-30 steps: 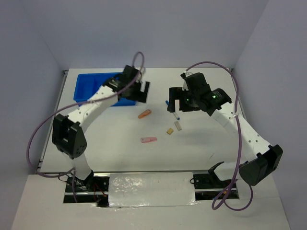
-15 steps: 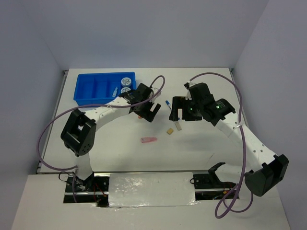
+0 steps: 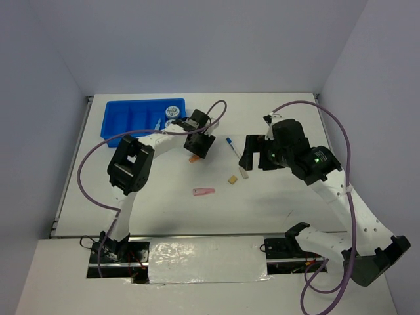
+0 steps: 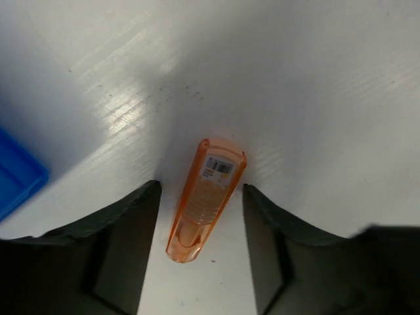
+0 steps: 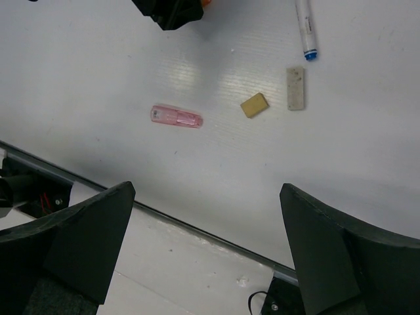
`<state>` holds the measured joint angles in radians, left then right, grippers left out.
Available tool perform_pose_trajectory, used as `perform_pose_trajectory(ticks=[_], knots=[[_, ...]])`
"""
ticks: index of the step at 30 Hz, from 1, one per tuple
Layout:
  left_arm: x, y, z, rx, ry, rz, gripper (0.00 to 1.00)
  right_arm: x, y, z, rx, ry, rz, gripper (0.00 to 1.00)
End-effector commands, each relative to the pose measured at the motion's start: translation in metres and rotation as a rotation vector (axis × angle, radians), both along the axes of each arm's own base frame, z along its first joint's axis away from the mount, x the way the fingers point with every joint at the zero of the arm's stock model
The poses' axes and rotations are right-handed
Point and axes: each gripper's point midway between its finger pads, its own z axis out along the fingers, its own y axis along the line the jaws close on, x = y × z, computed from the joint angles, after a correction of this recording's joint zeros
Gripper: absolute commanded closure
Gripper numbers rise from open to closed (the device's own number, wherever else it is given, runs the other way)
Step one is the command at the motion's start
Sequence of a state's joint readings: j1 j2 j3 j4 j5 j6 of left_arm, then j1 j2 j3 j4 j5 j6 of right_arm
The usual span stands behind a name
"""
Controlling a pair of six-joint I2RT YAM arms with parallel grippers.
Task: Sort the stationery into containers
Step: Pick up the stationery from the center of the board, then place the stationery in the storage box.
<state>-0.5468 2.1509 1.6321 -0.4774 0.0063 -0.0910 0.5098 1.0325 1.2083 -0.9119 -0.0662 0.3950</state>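
The orange clip (image 4: 207, 197) lies flat on the table between the fingers of my left gripper (image 4: 200, 191), with a gap on each side; the jaws stand open around it. From above, the left gripper (image 3: 199, 144) covers most of that orange clip (image 3: 194, 158). My right gripper (image 3: 256, 155) hangs open and empty above the table. Below it lie a pink clip (image 5: 176, 116), a tan block (image 5: 254, 105), a whitish block (image 5: 296, 87) and the white pen with blue cap (image 5: 305, 29). The blue tray (image 3: 134, 118) stands at the back left, two patterned rolls (image 3: 174, 111) in its right end.
A corner of the blue tray (image 4: 16, 174) shows just left of my left fingers. The table's near edge and a dark rail (image 5: 197, 226) run across the right wrist camera's view. Purple cables loop above both arms.
My left gripper came away from the tray, dropped over the orange clip and narrowed its jaws around it. The right arm drifted right and slightly toward the near edge, still open.
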Motion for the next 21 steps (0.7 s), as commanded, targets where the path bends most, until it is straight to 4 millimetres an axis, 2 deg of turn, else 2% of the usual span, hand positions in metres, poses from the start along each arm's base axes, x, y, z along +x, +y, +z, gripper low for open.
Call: perform_pose_trajectory(ticks=[1, 3, 4, 5, 6, 7, 10, 11, 13, 14, 16, 17, 18, 19, 20, 21], knots=[[-0.008, -0.003, -0.012, 0.000, 0.043, 0.000, 0.38, -0.001, -0.005, 0.020, 0.003, -0.061, -0.002, 0.00], [-0.013, 0.001, -0.016, 0.008, 0.053, 0.014, 0.54, -0.001, -0.006, 0.021, 0.001, -0.065, -0.004, 0.00], [-0.016, 0.002, -0.017, 0.006, 0.062, 0.030, 0.72, 0.001, -0.007, 0.021, -0.001, -0.068, -0.009, 0.00], [-0.021, 0.006, -0.019, 0.014, 0.072, 0.041, 0.80, 0.001, -0.006, 0.022, 0.001, -0.071, -0.006, 0.00], [-0.022, 0.004, -0.011, -0.005, 0.065, 0.052, 0.93, 0.002, -0.006, 0.023, 0.002, -0.072, -0.006, 0.00], [-0.024, 0.003, -0.005, -0.019, 0.062, 0.056, 0.95, 0.003, -0.005, 0.024, 0.003, -0.073, -0.005, 0.00], [-0.025, -0.004, 0.035, -0.088, 0.012, 0.066, 0.99, 0.007, -0.002, 0.028, 0.009, -0.081, 0.001, 0.00], [-0.020, -0.004, 0.065, -0.128, -0.042, 0.073, 0.99, 0.007, 0.000, 0.029, 0.012, -0.081, 0.008, 0.00], [-0.011, -0.002, 0.099, -0.172, -0.105, 0.101, 0.98, 0.012, 0.003, 0.033, 0.021, -0.089, 0.011, 0.00], [-0.001, 0.000, 0.130, -0.210, -0.166, 0.119, 0.97, 0.012, 0.005, 0.033, 0.026, -0.086, 0.020, 0.00], [0.018, 0.021, 0.157, -0.237, -0.214, 0.198, 0.96, 0.016, 0.009, 0.033, 0.028, -0.085, 0.026, 0.00], [0.034, 0.041, 0.176, -0.230, -0.258, 0.268, 0.95, 0.017, 0.011, 0.031, 0.029, -0.078, 0.035, 0.00], [0.046, 0.061, 0.182, -0.187, -0.294, 0.341, 0.90, 0.019, 0.013, 0.031, 0.027, -0.081, 0.041, 0.00], [0.061, 0.075, 0.200, -0.188, -0.341, 0.423, 0.86, 0.020, 0.013, 0.029, 0.025, -0.081, 0.045, 0.00], [0.072, 0.103, 0.185, -0.133, -0.305, 0.495, 0.86, 0.023, 0.014, 0.024, 0.018, -0.072, 0.047, 0.00], [0.080, 0.114, 0.183, -0.124, -0.292, 0.530, 0.89, 0.025, 0.015, 0.018, 0.010, -0.066, 0.049, 0.00]])
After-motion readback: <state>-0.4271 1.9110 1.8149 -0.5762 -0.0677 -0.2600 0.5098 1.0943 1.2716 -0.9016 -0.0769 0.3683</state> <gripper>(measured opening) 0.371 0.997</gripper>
